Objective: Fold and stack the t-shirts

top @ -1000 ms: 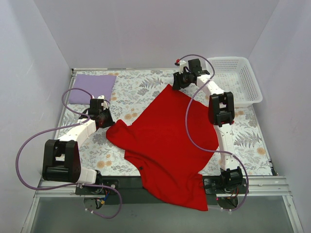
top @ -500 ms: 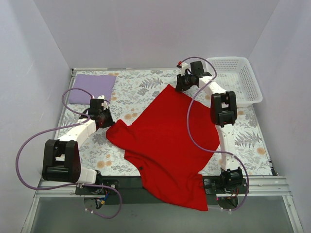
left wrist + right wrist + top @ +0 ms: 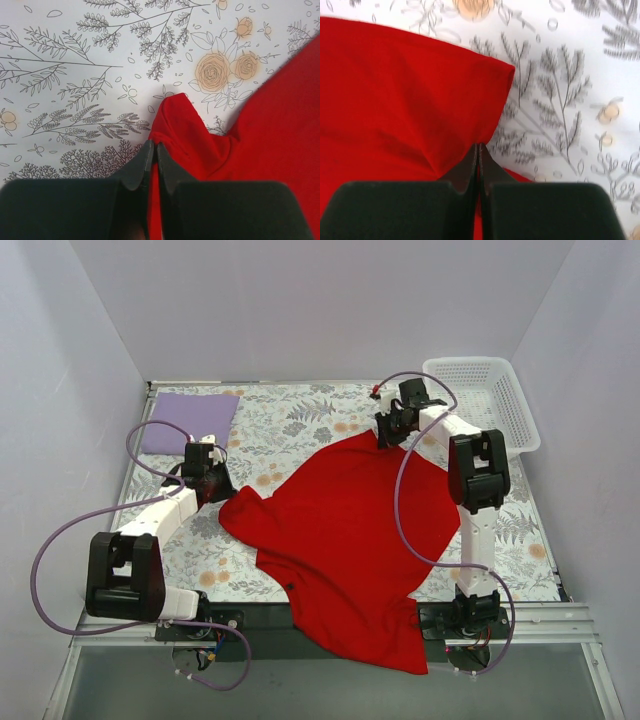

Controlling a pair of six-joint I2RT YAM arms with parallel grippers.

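Note:
The red t-shirt (image 3: 340,530) lies spread over the middle of the floral table, its lower part hanging over the near edge. My left gripper (image 3: 222,492) is shut on the shirt's left sleeve tip (image 3: 175,115), with red cloth pinched between its jaws. At the shirt's far right corner (image 3: 470,90), my right gripper (image 3: 388,438) is shut on the cloth edge. The lavender t-shirt (image 3: 188,420) lies as a folded flat rectangle at the far left corner.
A white mesh basket (image 3: 490,405) stands at the far right, just behind the right arm. White walls close in the table (image 3: 300,420) on three sides. The arm bases sit at the near edge.
My right gripper has shut on the shirt's far corner and pulled it toward the near right, so the corner sits lower and the far edge has rounded. The left arm has not moved.

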